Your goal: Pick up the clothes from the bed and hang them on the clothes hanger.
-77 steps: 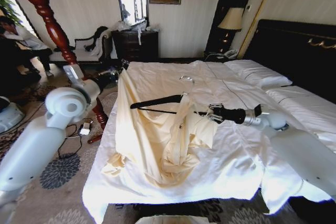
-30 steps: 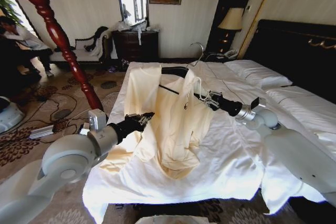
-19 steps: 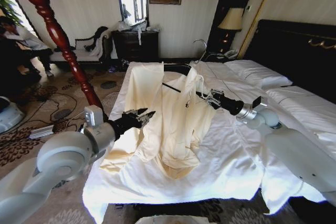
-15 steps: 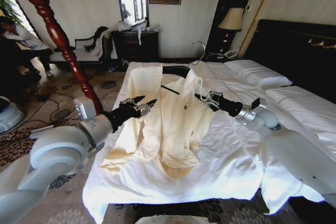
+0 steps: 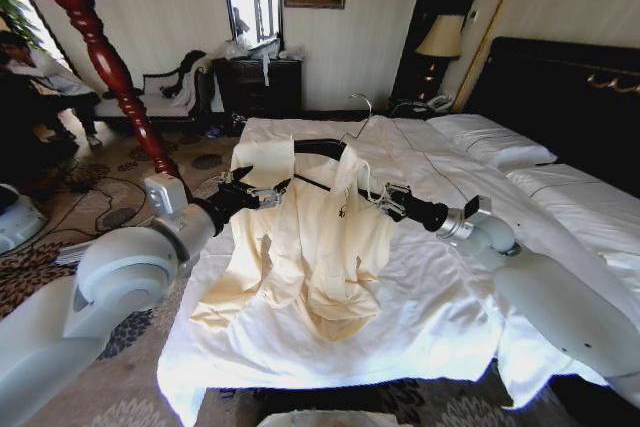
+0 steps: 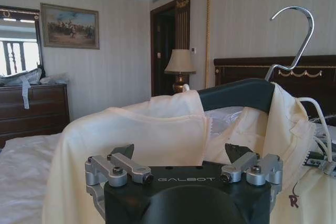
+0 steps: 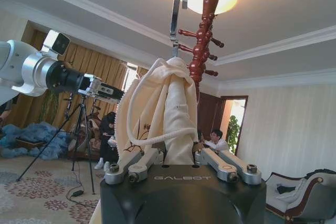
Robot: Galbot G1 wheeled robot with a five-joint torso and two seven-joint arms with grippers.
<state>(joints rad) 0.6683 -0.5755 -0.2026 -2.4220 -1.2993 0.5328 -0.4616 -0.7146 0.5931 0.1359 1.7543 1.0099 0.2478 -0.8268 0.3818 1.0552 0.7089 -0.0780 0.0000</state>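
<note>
The cream-yellow clothes (image 5: 312,237) hang draped over the black clothes hanger (image 5: 320,147), whose silver hook (image 5: 358,107) points up above the white bed (image 5: 440,317). The garment's lower part rests on the sheet. My right gripper (image 5: 385,203) is shut on the cloth-covered right end of the hanger; the right wrist view shows fabric (image 7: 173,108) between its fingers and the hook (image 7: 178,9) above. My left gripper (image 5: 264,193) stands open at the garment's left shoulder; in the left wrist view the cloth (image 6: 147,129) lies right at its spread fingers, beside the hanger (image 6: 236,94).
A tall red wooden coat stand (image 5: 95,47) rises to the left of the bed, over carpet with cables (image 5: 90,242). A dark dresser (image 5: 258,85) and a lamp (image 5: 438,37) stand at the back wall. The dark headboard (image 5: 560,97) closes the right.
My left gripper has sunk a little and come in to the garment's left shoulder, and opened. The right gripper has carried the hanger and garment a little to the left.
</note>
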